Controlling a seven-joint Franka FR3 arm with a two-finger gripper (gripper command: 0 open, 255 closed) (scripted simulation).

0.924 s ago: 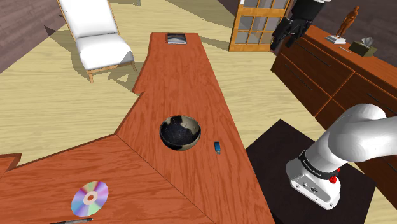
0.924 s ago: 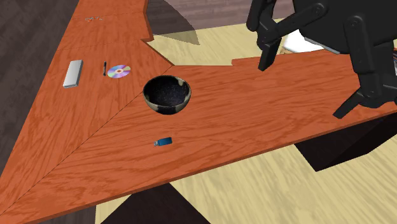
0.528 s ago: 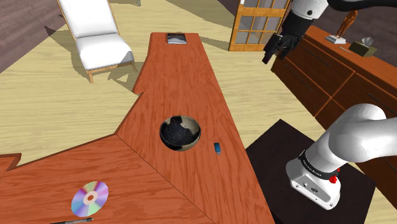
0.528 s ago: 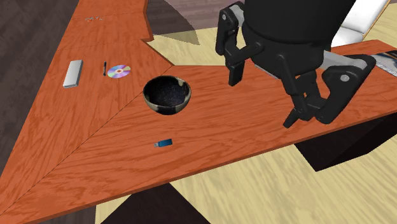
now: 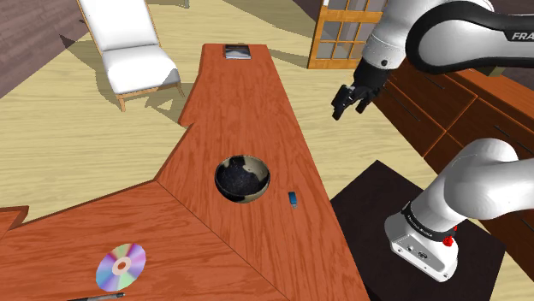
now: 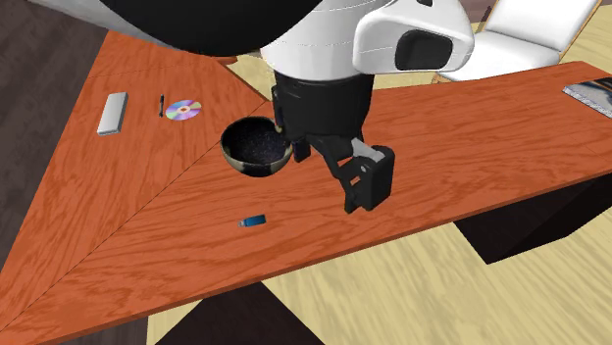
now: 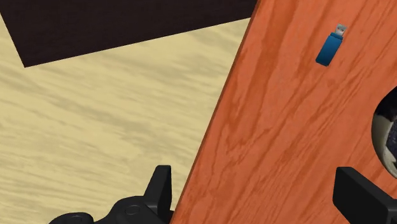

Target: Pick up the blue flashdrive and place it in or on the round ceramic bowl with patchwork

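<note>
The white arm (image 5: pixel 445 38) has swung down since the earlier frames. Its black end effector (image 5: pixel 342 108), fingers spread wide apart, now hangs above the edge of the orange wood-grain worktop (image 5: pixel 248 103) instead of up by the brown chest of drawers (image 5: pixel 445 103). Ahead of and below the end effector sits the round dark bowl with tan patches at its rim (image 5: pixel 242 178), with a rainbow-sheened disc (image 5: pixel 121 264) far beyond it. The small blue rectangular flash drive with a silver plug (image 7: pixel 331 46) lies flat on the worktop, nearer the end effector than the bowl is, close beside the bowl but not touching it, with bare wood between drive and fingers.
</note>
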